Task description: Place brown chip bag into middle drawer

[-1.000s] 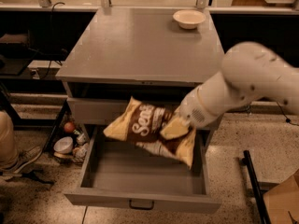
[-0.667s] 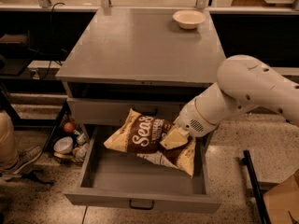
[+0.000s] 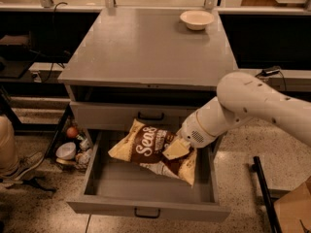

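Observation:
The brown chip bag point(image 3: 148, 149), dark brown with white script and pale yellow edges, hangs tilted over the open middle drawer point(image 3: 146, 188), a wide grey tray with a small black handle at its front. My gripper point(image 3: 176, 148) is at the bag's right end, at the tip of the white arm point(image 3: 252, 108) that reaches in from the right, and it holds the bag above the drawer floor. The bag's lower right corner points down toward the drawer's right side.
A closed grey drawer front with a black handle point(image 3: 150, 116) is just above the open drawer. A cream bowl point(image 3: 197, 19) sits on the cabinet top point(image 3: 141, 47). Small items lie on the floor at left point(image 3: 73, 147). A person's leg and shoe point(image 3: 14, 154) are at far left.
The arm has lowered and moved left, carrying the bag down closer to the drawer floor. The bag now lies flatter over the drawer.

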Action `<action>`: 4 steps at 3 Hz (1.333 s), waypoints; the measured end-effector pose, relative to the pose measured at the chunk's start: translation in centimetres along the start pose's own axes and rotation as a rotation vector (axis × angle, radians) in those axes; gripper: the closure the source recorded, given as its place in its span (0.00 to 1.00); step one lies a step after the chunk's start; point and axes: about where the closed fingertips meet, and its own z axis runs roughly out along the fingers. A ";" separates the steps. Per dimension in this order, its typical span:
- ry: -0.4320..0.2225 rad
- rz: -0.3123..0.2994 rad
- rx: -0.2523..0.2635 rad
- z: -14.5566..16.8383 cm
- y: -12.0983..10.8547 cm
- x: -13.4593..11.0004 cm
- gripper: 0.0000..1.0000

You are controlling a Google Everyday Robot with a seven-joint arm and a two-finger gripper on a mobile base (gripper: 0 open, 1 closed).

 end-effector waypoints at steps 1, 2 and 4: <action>-0.001 0.035 -0.046 6.0 -2.6 1.7 1.00; -0.007 0.083 -0.057 12.0 -5.0 3.7 1.00; -0.119 0.269 0.053 19.3 -9.9 6.6 1.00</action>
